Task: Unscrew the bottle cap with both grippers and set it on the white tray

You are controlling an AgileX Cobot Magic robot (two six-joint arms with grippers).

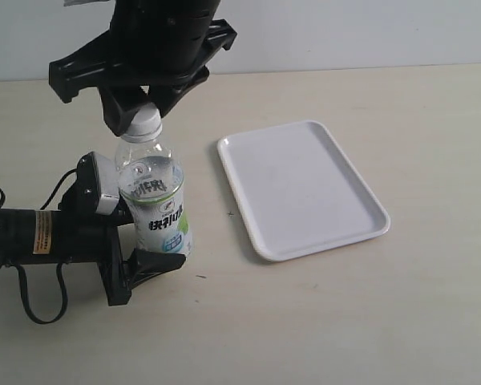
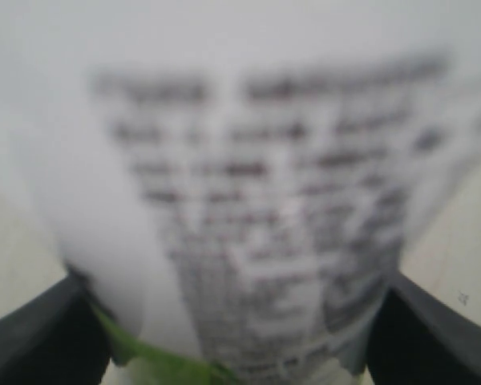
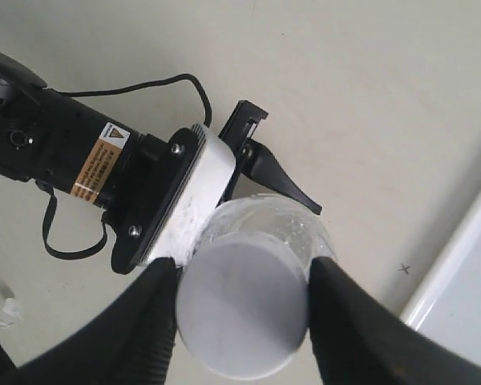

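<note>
The left gripper (image 1: pixel 159 255), low at the near left of the table (image 1: pixel 361 321), is clamped on the labelled lower body of the bottle (image 1: pixel 151 192) — a black finger pressed to each side — and the bottle stands upright in that grip. Above, the right gripper (image 1: pixel 143 112) hangs over the neck, its jaws drawn in on the bottle cap (image 1: pixel 145 125), both fingers (image 3: pixel 144 321) lying against its opposite sides while it sits on the bottle. The white tray (image 1: pixel 305 188) lies flat to the right, well apart.
</note>
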